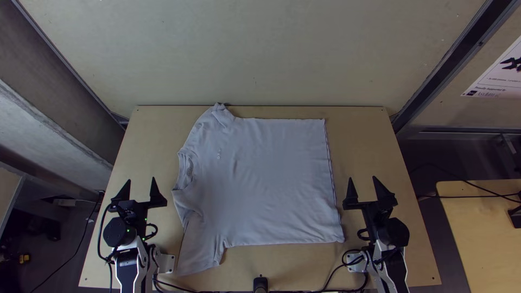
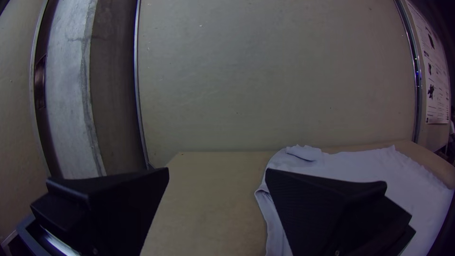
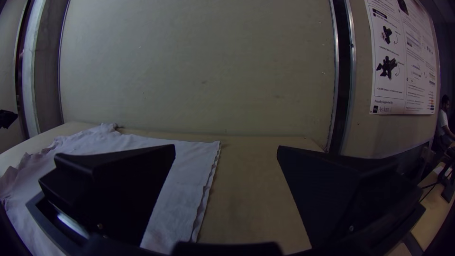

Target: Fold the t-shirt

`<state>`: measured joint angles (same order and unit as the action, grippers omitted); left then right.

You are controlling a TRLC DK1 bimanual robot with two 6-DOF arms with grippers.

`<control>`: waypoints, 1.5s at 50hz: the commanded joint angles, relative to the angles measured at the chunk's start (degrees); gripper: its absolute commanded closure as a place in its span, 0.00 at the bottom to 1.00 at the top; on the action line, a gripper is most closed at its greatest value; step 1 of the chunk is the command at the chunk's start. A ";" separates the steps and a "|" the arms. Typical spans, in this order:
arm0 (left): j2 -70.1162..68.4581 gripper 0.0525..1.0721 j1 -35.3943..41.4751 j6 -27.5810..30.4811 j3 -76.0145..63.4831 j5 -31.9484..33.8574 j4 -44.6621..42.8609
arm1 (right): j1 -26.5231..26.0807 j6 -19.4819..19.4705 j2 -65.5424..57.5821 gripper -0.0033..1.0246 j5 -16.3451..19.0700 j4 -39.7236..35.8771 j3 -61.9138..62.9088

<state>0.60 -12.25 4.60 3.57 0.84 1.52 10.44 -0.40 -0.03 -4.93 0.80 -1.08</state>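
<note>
A pale grey t-shirt (image 1: 271,179) lies spread on the table, its collar (image 1: 187,171) toward the left and its hem (image 1: 332,179) toward the right. The near sleeve (image 1: 201,252) lies out flat; the far sleeve (image 1: 220,116) is somewhat bunched at the table's back edge. My left gripper (image 1: 142,190) stands open left of the collar, apart from the cloth. My right gripper (image 1: 364,190) stands open right of the hem, holding nothing. In the left wrist view, the left gripper (image 2: 217,173) has parted fingers; so does the right gripper (image 3: 226,149) in the right wrist view.
The wooden table (image 1: 388,157) shows bare strips on both sides of the shirt. A wall (image 1: 260,54) rises behind its back edge. Cables (image 1: 331,276) lie along the near edge, beside a small black post (image 1: 260,283). Another table (image 1: 483,217) stands at the right.
</note>
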 commanded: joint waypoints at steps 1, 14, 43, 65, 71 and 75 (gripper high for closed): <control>-0.60 0.04 -0.32 0.41 -2.43 0.13 -0.02 | 0.02 -0.74 0.21 0.04 0.09 -0.71 0.73; -0.60 0.04 -0.32 0.50 -2.52 0.13 -0.38 | 0.02 -0.65 0.21 0.04 0.09 -0.71 0.73; -0.60 0.04 -0.14 -2.40 -2.52 0.13 -0.38 | 0.02 -0.74 0.21 0.04 0.09 -0.71 0.73; -0.60 0.04 -0.84 0.32 -0.50 0.04 4.37 | 3.45 -0.39 0.30 0.04 0.80 -0.62 -0.32; -0.34 0.04 -1.11 1.20 1.79 0.04 4.72 | 2.92 -0.30 0.21 0.04 0.71 -0.18 -3.84; 1.68 0.04 -1.11 1.46 4.07 0.21 4.37 | 2.83 0.23 -0.06 0.04 0.71 0.26 -6.30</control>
<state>0.78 -12.88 4.80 4.97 0.84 5.37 13.39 -0.38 -0.05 -4.08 0.34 -3.05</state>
